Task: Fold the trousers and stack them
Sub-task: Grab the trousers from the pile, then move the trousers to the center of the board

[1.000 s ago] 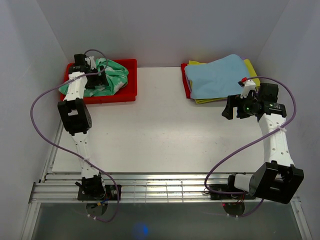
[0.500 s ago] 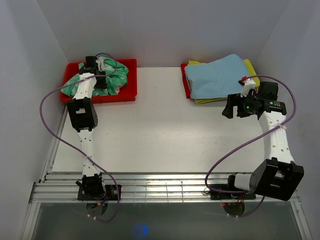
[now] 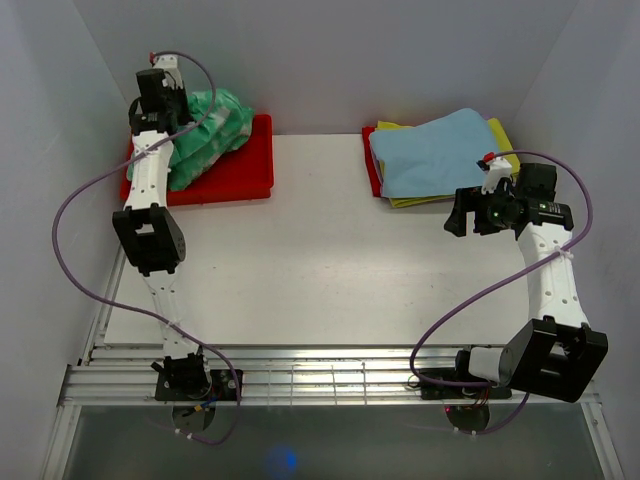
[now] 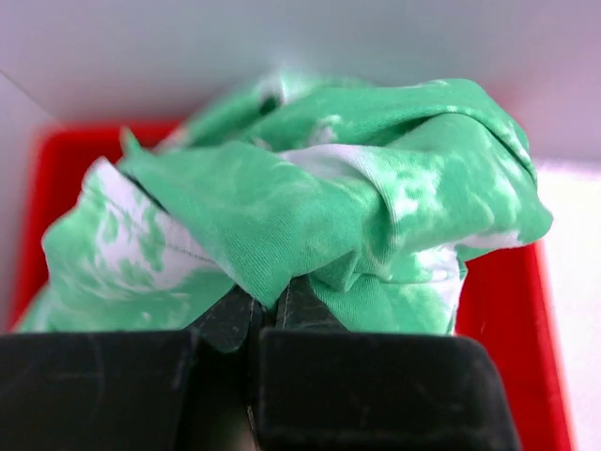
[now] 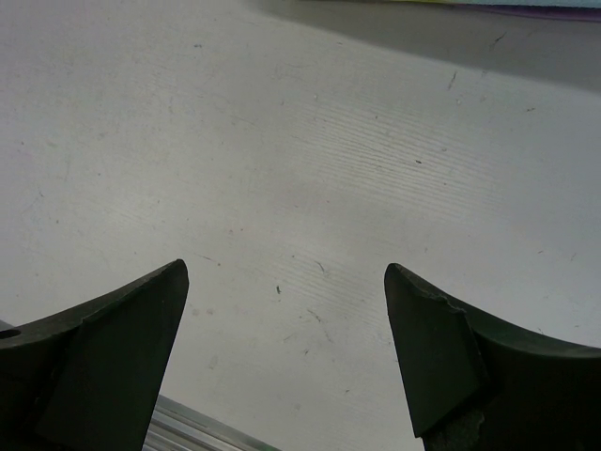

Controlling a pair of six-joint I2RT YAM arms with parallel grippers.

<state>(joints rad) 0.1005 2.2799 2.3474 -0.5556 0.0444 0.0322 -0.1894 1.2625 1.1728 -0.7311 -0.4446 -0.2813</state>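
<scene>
At the far left corner of the table (image 3: 320,260), the trousers (image 3: 205,135) were being lifted, bunched, from the red tray (image 3: 245,175), with a fold pinched in the closed left gripper (image 4: 272,310). Folding and stacking both seemed left to do. Near the right edge, the right gripper (image 5: 285,272) hung open, holding nothing.

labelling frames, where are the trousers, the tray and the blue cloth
trousers (image 3: 212,132): top view, middle of the green bundle
tray (image 3: 243,172): top view, bare red floor near its right edge
blue cloth (image 3: 435,152): top view, centre of its top face
</scene>
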